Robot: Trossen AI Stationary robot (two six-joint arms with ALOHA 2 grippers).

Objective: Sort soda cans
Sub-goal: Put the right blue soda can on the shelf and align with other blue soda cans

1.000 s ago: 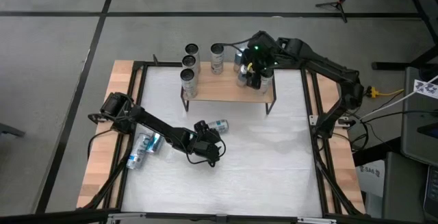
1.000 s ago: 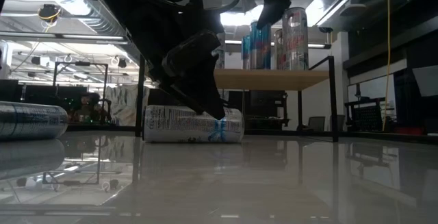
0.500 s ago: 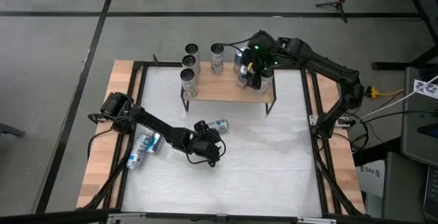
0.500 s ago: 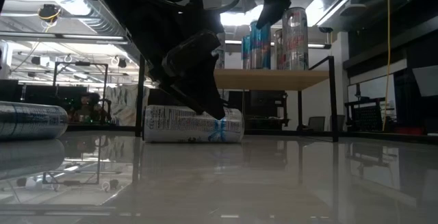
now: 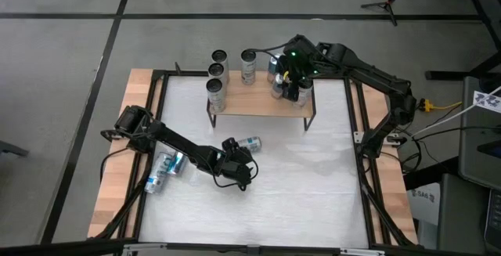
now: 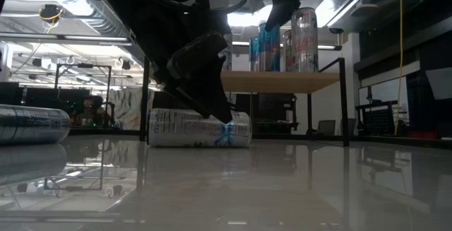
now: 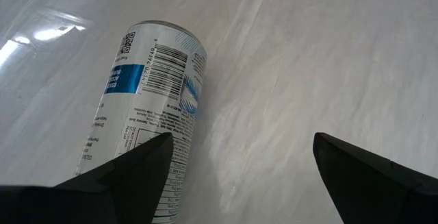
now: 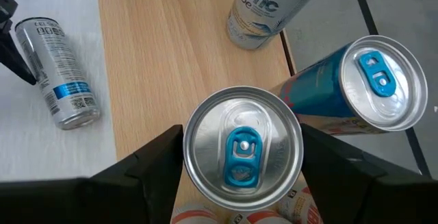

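The soda cans are slim silver aluminium cylinders, several with blue labels. One lies on its side (image 7: 147,107) on the white table top (image 5: 313,185) near the middle, its label showing a barcode, small print and a blue band; in the low view it rests flat (image 6: 200,129) with its end towards the right. Two more lie on their sides (image 5: 166,168) at the left edge of the table. Three stand upright (image 5: 218,76) on the left end of a low wooden shelf (image 5: 258,103) at the far side, and one more stands (image 5: 249,66) further right along it. A cluster stands at the shelf's right end, among them a silver can with a blue pull tab (image 8: 243,152), a blue-bodied can (image 8: 356,87) beside it, and a pale can with dark lettering (image 8: 263,8) farther off.

The left gripper (image 7: 239,155) hangs low just beside the lying can, its fingers spread wide; one finger (image 7: 140,166) is right against the can's side, and nothing is held between them.

The right gripper (image 8: 243,162) is over the shelf's right end, its two fingers (image 8: 147,166) partly open and standing on either side of the blue-tabbed can's rim. Whether they press on it I cannot tell.
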